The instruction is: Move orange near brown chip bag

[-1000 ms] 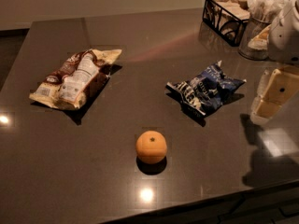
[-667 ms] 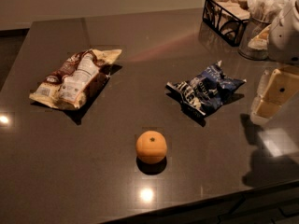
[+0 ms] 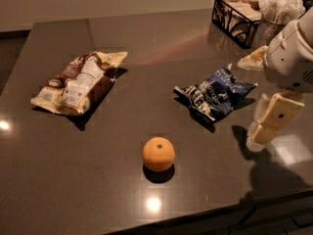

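Orange [image 3: 158,153] round, stem-dotted; claw [image 3: 265,129] at right edge.

Matt plastic claw [image 3: 263,129] at right above glossy dark tabletop [image 3: 88,180].

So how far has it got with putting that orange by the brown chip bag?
Nothing looks done yet. The orange sits alone, well apart from the brown chip bag at the left. The end effector hangs at the right, away from the orange. Reaching, grasping and carrying all remain.
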Motion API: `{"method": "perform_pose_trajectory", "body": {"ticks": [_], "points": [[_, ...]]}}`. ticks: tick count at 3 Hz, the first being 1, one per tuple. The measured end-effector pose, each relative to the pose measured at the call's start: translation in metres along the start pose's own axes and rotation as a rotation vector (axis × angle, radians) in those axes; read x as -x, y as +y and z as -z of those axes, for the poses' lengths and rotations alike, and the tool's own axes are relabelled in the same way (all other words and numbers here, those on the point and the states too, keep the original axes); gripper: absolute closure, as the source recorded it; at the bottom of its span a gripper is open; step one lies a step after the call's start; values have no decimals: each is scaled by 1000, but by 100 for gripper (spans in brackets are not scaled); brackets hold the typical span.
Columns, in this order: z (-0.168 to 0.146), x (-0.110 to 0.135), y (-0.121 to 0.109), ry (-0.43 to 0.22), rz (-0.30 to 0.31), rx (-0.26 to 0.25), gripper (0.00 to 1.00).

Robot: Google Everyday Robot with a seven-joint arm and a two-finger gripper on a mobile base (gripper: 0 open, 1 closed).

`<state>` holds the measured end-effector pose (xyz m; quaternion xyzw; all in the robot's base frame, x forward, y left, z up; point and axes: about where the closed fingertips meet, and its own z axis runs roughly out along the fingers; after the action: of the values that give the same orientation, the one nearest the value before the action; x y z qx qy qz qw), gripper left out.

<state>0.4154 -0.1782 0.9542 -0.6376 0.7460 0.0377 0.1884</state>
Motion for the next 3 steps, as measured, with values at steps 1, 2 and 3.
{"method": "perform_pose_trajectory", "body": {"ticks": [1, 2, 3], "points": [[-22, 26, 34, -123, 66, 70, 0], [-44, 58, 60, -231, 102, 115, 0], [-70, 82, 69, -271, 112, 127, 0]]}}
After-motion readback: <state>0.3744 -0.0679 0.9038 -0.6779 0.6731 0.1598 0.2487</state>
